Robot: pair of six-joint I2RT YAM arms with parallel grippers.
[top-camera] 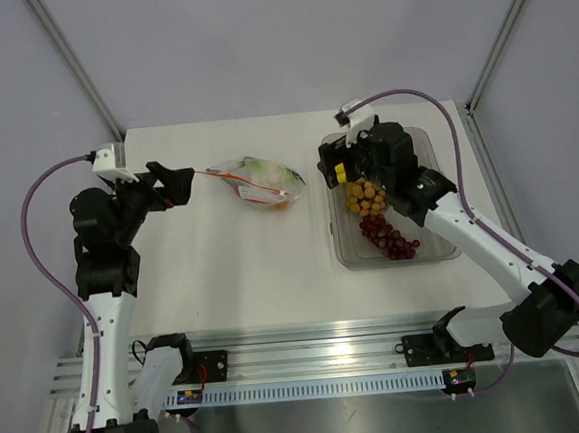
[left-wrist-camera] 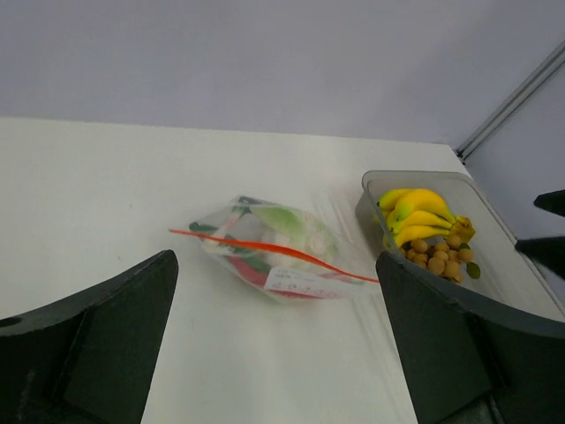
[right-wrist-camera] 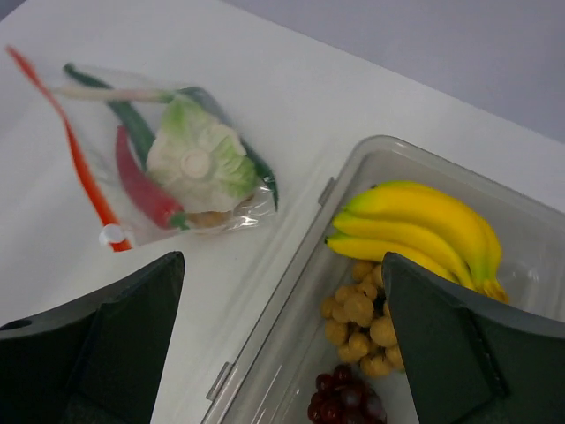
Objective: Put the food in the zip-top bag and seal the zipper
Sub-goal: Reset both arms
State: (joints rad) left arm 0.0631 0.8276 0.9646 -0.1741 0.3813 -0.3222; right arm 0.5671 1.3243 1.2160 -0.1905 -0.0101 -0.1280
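Note:
The zip-top bag lies flat on the table between the arms, with its red zipper running at a slant. In the right wrist view the bag holds a white-green bulb, a red chilli and green vegetables. Yellow bananas, a brown ball cluster and dark red grapes lie in the clear tub. My left gripper is open and empty, just left of the bag. My right gripper is open and empty, over the tub's left rim near the bananas.
The clear tub stands at the right of the table. The left wrist view shows the bag, the zipper, the bananas and the tub wall. Metal frame posts rise at the table's far corners.

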